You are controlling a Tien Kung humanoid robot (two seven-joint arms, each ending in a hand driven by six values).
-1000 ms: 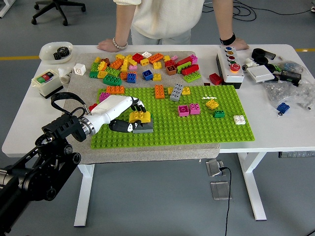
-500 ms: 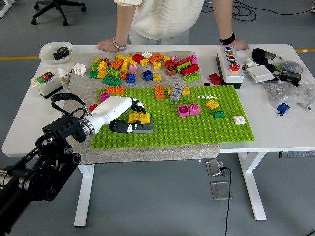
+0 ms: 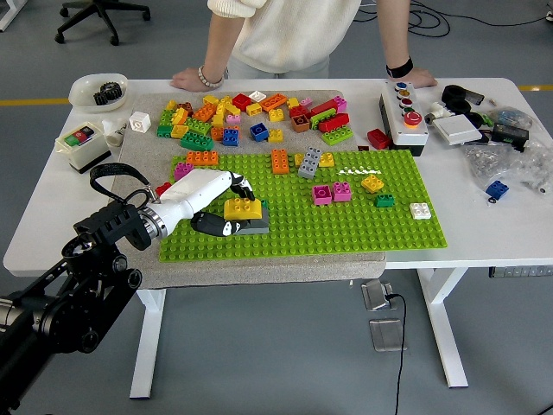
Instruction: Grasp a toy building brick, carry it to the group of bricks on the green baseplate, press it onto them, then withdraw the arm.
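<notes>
The left hand (image 3: 210, 201) is reaching in over the left end of the green baseplate (image 3: 346, 226), its fingers (image 3: 232, 183) curling around a yellow brick (image 3: 243, 208) that is sitting on a grey brick (image 3: 251, 225), though the actual contact is hard to make out. Bare studs are lying open to the right and toward the baseplate's near edge. The pink bricks (image 3: 332, 193) are sitting well apart to the right, and the loose brick pile (image 3: 251, 114) is lying beyond the far edge.

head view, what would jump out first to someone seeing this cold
The white left hand closed around a yellow brick on a grey brick, at the left of the green baseplate. Behind it lies a bright pile of loose bricks, and a person leans on the far edge.
</notes>
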